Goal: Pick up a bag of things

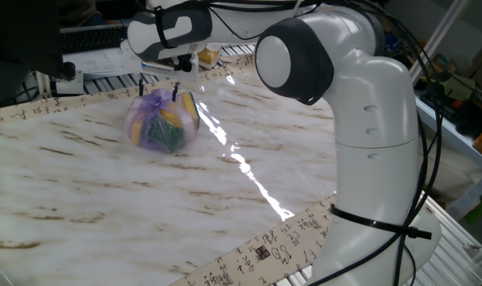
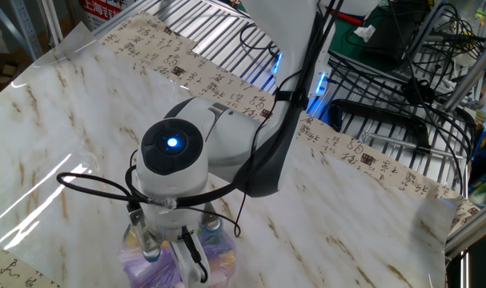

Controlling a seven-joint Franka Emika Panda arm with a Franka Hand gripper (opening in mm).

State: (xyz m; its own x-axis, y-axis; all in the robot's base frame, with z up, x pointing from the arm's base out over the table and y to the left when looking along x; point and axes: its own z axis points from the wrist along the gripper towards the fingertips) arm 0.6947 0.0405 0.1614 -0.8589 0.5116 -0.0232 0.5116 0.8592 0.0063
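The bag of things (image 1: 160, 121) is a roundish translucent purple plastic bag with yellow and dark green items inside. It rests on the marble tabletop (image 1: 106, 199) near the far edge. My gripper (image 1: 159, 84) hangs open just above the bag's knotted top, one dark fingertip (image 1: 176, 91) on each side of the knot. In the other fixed view the gripper (image 2: 172, 258) is seen from above, fingers spread over the bag (image 2: 214, 254), which is mostly hidden under the wrist.
The white arm's big base and elbow (image 1: 360, 135) stand at the right of the table. A patterned paper strip (image 1: 34, 107) borders the table. Metal racks and cables (image 2: 403, 88) lie beyond the edge.
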